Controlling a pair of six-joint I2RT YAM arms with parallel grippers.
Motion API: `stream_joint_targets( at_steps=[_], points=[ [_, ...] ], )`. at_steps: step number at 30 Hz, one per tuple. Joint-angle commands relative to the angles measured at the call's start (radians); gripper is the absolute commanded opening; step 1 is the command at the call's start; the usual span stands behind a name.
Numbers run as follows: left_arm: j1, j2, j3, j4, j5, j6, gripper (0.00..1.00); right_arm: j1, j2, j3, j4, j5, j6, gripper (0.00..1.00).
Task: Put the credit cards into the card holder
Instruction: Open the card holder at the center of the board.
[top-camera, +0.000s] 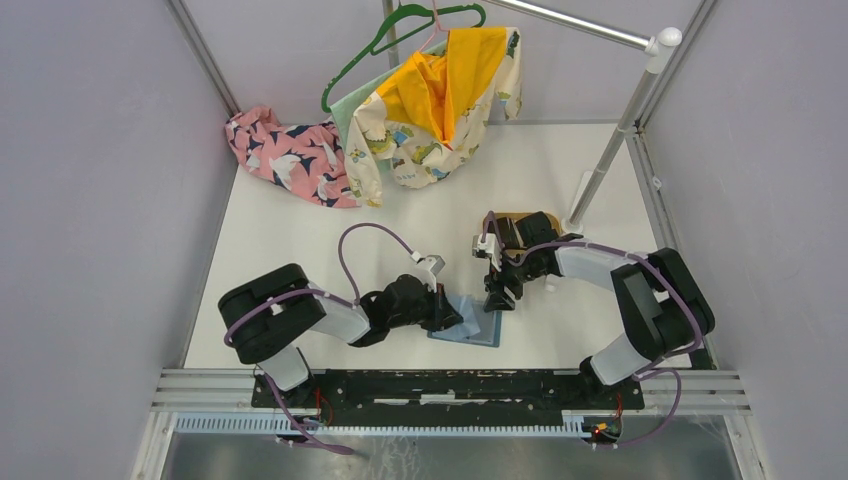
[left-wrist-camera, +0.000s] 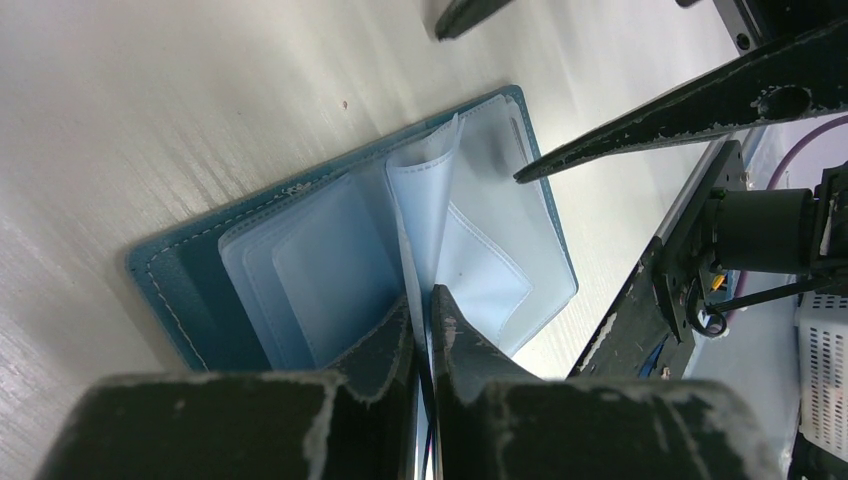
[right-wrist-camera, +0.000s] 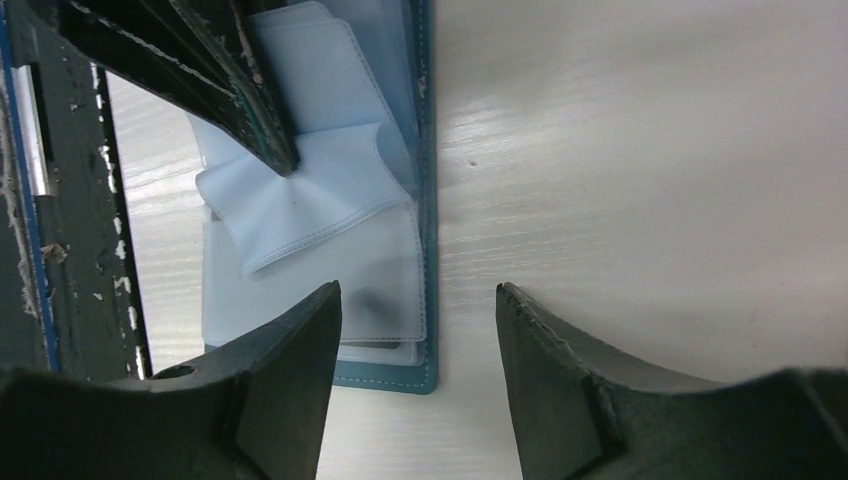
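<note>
The teal, soft leather-like folding card holder (left-wrist-camera: 190, 290) lies open on the white counter (left-wrist-camera: 150, 100). Our left claw (left-wrist-camera: 425, 310) is pressed together, pinching one clear plastic sleeve (left-wrist-camera: 430, 170) upright. Our right claw (right-wrist-camera: 418, 300) hangs spread and empty over the holder's edge. We judge a pocket is being readied; next, fetch a card.

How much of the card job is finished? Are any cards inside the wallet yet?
Done: the card holder lies open on the table. In hand: the left jaws are shut on a clear sleeve, holding it up; the right jaws hang open and empty over its edge. Left: I see no card in the sleeves, so the cards likely all remain to go in.
</note>
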Motion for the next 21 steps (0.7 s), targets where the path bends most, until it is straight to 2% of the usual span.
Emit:
stream_joint_targets(
  at_steps=[1,5,18,21],
  points=[
    [-0.002,0.034,-0.016,-0.039,-0.003,-0.033,0.13,0.002,0.016,0.046,-0.063,-0.050,-0.005,0.62],
    [-0.002,0.041,-0.012,-0.045,-0.009,-0.038,0.13,0.001,0.011,0.052,-0.077,-0.057,-0.005,0.54],
    [-0.001,0.042,-0.008,-0.046,-0.016,-0.048,0.12,0.002,-0.021,0.048,-0.058,-0.104,0.030,0.17],
    [-0.001,0.039,-0.008,-0.047,-0.019,-0.051,0.12,0.002,-0.025,0.050,-0.061,-0.121,0.034,0.13]
  ],
)
